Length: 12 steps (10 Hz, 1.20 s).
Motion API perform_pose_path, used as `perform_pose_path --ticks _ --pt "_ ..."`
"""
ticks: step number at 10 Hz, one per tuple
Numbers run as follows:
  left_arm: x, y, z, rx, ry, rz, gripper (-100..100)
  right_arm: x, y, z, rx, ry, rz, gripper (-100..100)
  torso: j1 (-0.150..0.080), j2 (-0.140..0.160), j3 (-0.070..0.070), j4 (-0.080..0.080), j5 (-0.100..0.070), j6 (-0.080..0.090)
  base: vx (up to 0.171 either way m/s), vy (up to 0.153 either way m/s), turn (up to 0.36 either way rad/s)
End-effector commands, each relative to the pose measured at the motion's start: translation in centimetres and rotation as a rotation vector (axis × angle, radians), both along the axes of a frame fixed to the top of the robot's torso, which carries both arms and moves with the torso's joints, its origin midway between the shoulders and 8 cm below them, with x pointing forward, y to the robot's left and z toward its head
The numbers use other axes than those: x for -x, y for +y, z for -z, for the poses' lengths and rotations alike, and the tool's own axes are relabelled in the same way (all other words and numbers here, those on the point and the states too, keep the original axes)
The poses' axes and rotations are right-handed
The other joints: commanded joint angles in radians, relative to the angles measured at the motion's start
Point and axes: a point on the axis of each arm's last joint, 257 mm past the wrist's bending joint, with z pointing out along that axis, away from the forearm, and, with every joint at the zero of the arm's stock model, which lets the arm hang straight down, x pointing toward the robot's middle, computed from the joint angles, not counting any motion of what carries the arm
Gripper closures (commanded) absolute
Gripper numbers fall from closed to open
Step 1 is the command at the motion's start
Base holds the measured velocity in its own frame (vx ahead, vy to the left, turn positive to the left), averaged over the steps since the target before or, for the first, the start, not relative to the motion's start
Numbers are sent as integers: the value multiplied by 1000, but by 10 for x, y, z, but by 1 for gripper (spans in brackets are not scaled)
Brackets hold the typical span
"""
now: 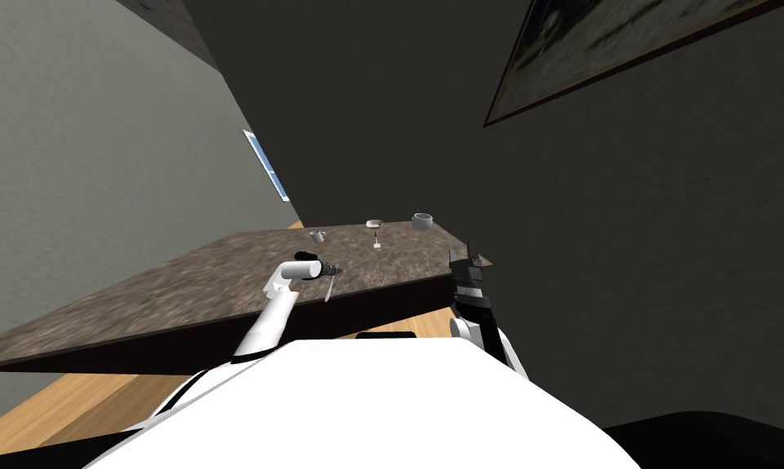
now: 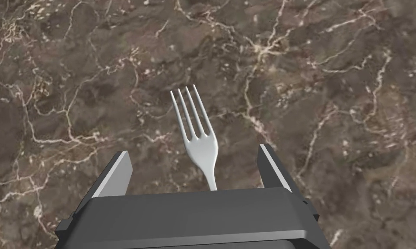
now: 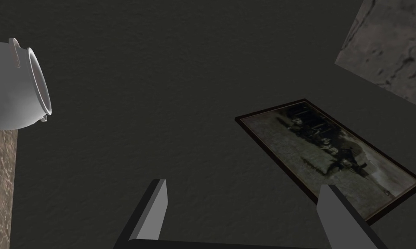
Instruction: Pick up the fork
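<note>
My left gripper [image 2: 193, 151] hangs over the brown marbled tabletop [image 2: 332, 86] with its two fingers spread wide. The fork [image 2: 201, 147] lies flat on the stone in the gap between them. Neither finger touches it. Its tines point away from the gripper's body, and its handle runs back out of sight under that dark block. It sits roughly midway between the blades.

In the head view the left gripper [image 1: 333, 269] is close to the table's [image 1: 178, 293] near edge, with the fork [image 1: 330, 291] a thin pale sliver right by it.

Beyond the left gripper, farther across the top, stands a small grey cup [image 1: 318, 236]. To its right is a shallow bowl [image 1: 374, 223] with a tiny pale item [image 1: 377, 243] just before it, then a grey round pot [image 1: 422, 220].

My right gripper [image 1: 463, 259] is raised at the table's right end, well apart from the fork. Its fingers are also spread, nothing between them [image 3: 244, 185]. The pot [image 3: 12, 90] is off to one side of it, resting on the marbled top.
</note>
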Motion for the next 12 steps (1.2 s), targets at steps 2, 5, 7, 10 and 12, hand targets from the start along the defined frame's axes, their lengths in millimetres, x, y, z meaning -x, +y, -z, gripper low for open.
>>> perform_pose_path --ticks 2,5,7,10,12 --pt "8 3 6 31 58 -42 -100 0 0 0 0 0 0 0 0 0 0 0 0 0 6 -8 -32" --pt "18 9 11 72 130 -107 -100 0 0 0 0 0 0 0 0 0 0 0 0 0 7 -6 -34" --pt "24 14 13 102 180 -158 -100 0 0 0 0 0 0 0 0 0 0 0 0 0 13 -8 -43" --pt "32 17 15 125 230 -204 -100 0 0 0 0 0 0 0 0 -1 0 0 0 0 17 -5 -27" --pt "31 17 15 122 224 -198 0 0 0 0 0 0 0 0 0 0 0 0 0 0 4 0 -2"
